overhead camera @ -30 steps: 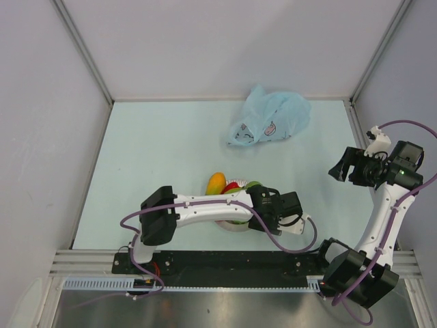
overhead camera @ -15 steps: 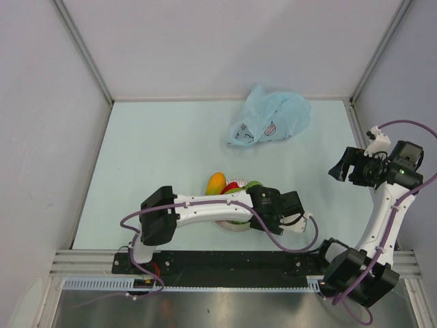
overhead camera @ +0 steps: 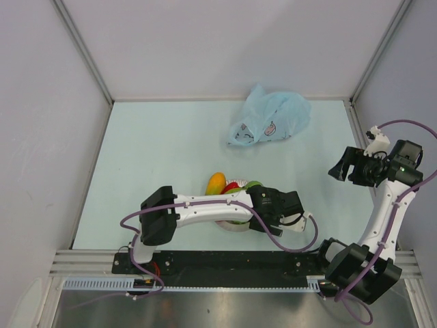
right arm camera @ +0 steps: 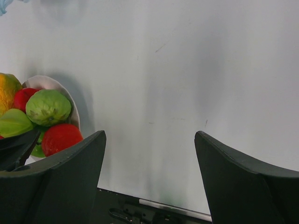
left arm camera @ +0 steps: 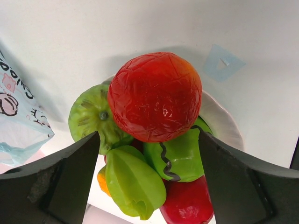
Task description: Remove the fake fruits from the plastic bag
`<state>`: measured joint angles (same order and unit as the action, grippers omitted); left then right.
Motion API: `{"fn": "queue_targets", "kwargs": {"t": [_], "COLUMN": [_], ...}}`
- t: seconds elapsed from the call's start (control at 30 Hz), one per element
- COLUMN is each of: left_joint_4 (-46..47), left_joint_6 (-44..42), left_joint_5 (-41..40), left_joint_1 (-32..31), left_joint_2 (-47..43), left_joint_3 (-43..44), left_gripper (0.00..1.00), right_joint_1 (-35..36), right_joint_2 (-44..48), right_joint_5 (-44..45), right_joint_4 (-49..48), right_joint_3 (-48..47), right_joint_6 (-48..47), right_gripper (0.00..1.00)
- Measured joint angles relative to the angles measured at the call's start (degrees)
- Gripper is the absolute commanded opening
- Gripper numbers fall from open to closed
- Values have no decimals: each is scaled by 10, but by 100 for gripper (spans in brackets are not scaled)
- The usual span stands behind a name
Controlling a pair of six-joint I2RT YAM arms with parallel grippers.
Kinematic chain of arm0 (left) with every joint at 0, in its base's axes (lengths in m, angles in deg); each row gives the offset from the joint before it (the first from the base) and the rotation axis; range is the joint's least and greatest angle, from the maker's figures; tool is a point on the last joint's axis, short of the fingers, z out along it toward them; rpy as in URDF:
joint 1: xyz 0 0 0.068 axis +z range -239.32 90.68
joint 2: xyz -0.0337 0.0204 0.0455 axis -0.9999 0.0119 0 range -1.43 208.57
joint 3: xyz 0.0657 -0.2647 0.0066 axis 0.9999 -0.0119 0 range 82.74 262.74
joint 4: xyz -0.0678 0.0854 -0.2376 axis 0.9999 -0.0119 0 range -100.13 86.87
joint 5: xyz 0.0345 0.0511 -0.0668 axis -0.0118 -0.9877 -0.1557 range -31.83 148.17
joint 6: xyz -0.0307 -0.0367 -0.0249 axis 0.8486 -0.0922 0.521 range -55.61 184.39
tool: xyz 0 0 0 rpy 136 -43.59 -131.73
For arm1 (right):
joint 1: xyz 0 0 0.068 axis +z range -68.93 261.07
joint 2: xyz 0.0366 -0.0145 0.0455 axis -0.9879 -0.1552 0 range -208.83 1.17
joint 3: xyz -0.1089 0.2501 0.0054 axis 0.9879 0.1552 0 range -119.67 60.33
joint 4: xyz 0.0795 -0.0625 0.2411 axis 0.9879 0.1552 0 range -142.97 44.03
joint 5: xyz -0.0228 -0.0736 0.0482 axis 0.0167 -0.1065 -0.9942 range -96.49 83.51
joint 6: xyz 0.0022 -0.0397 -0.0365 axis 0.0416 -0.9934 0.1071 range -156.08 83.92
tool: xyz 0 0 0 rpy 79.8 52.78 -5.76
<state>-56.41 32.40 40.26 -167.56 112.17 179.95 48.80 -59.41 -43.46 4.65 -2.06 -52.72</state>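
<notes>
Left hand (left arm camera: 148,134) opened wider; wrist view shows fruits (left arm camera: 155,96) unheld.

Glossy red, green and orange fake fruits (left arm camera: 154,98) lay heaped on a white plate (left arm camera: 223,125); the crumpled light-blue plastic bag (overhead camera: 270,119) lay well apart.

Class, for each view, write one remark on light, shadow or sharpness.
Top view: even, soft light, sharp all over, the plastic bag throws hardly any shadow. Left wrist view: the red fruit is crisp with small glints on its crinkled skin; the left gripper's fingers are dark and soft-edged. Right wrist view: the plate casts a soft shadow to its right.
</notes>
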Motion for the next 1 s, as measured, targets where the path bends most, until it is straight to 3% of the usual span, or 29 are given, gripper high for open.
{"fn": "queue_targets", "kwargs": {"t": [0.03, 0.07, 0.37, 0.47, 0.5, 0.67, 0.8, 1.0], "left_joint_4": [0, -1, -64, -85, -91, -96, -71, -37], "left_joint_6": [0, 0, 13, 26, 31, 58, 78, 136], "left_joint_5": [0, 2, 42, 58, 61, 50, 34, 28], "left_joint_1": [0, 0, -1, -1, 0, 35, 167, 489], "left_joint_2": [0, 0, -1, -15, -24, -101, -169, -208], "left_joint_3": [0, 0, 78, 95, 98, 113, 131, 125], "left_gripper": [91, 99, 100, 100, 100, 100, 100, 100], "right_joint_1": [0, 0, 0, 0, 0, 2, 30, 87], "right_joint_2": [-1, -2, -7, -8, -8, -6, -1, -1], "right_joint_5": [0, 0, -11, -14, -14, 3, 82, 173], "right_joint_4": [0, 0, 6, 7, 7, -20, -83, -140], "right_joint_3": [0, 0, 0, 0, 0, 0, 0, 0], "right_joint_6": [0, -1, -10, -13, -14, 12, 78, 129], "right_gripper": [82, 81, 82, 86, 98, 100, 100, 100]}}
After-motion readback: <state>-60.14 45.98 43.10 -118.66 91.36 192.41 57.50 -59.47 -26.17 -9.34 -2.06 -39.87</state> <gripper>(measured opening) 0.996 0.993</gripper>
